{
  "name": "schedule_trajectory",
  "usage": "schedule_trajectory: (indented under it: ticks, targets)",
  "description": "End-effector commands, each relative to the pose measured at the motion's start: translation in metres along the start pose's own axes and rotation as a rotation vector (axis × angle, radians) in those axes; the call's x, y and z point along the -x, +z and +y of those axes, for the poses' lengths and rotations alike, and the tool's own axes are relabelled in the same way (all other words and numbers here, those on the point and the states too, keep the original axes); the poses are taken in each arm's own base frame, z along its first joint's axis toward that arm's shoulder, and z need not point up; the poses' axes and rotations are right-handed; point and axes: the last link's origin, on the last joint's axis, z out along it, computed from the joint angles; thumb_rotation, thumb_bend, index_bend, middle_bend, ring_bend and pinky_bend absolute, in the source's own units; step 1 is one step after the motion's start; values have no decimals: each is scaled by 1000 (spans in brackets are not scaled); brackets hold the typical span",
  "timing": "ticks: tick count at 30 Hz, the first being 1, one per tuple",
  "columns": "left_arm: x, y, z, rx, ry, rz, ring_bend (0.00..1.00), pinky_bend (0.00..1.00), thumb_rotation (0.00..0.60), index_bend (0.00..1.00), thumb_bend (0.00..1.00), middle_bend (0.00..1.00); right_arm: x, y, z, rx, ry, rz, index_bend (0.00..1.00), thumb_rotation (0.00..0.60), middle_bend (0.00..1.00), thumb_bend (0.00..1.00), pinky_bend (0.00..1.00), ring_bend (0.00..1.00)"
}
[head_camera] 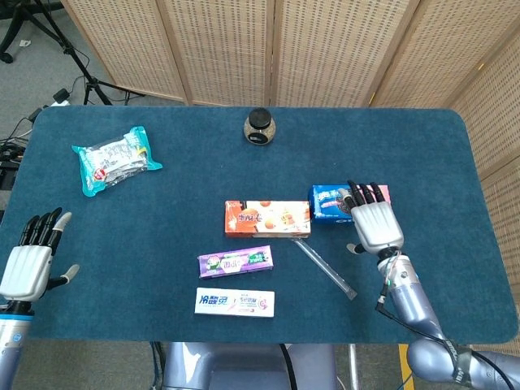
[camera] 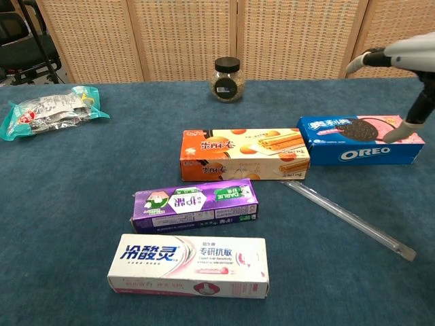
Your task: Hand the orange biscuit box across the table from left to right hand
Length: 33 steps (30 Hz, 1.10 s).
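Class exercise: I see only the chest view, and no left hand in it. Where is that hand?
Observer: The left hand is at the table's near left edge, fingers spread, holding nothing.
Operator: Is it near the orange biscuit box?
Observer: No, the orange biscuit box lies mid-table, well apart from it.
Operator: And the right hand?
Observer: The right hand is above the Oreo box, palm down, fingers apart.
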Motion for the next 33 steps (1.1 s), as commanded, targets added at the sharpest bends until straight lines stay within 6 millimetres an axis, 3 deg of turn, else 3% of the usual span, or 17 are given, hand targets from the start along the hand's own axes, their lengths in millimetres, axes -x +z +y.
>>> schedule_trajectory:
  ticks: [1, 11, 20, 33]
  targets:
    - [2, 2, -1, -4, -7, -5, 0, 0, 600, 67, 213, 0, -8, 22, -33, 39, -38, -26, 67, 600, 0, 105, 0, 0]
    - [5, 5, -4, -4, -36, -19, 0, 0, 600, 67, 214, 0, -14, 31, -68, 167, -74, -80, 67, 600, 0, 105, 0, 0]
    - [8, 9, -11, -9, -69, -7, 0, 0, 600, 67, 215, 0, -6, 38, -94, 210, -69, -127, 67, 600, 0, 105, 0, 0]
    - [12, 10, -10, 8, -84, 1, 0, 0, 600, 67, 214, 0, 1, 46, -146, 183, 18, -147, 67, 600, 0, 105, 0, 0]
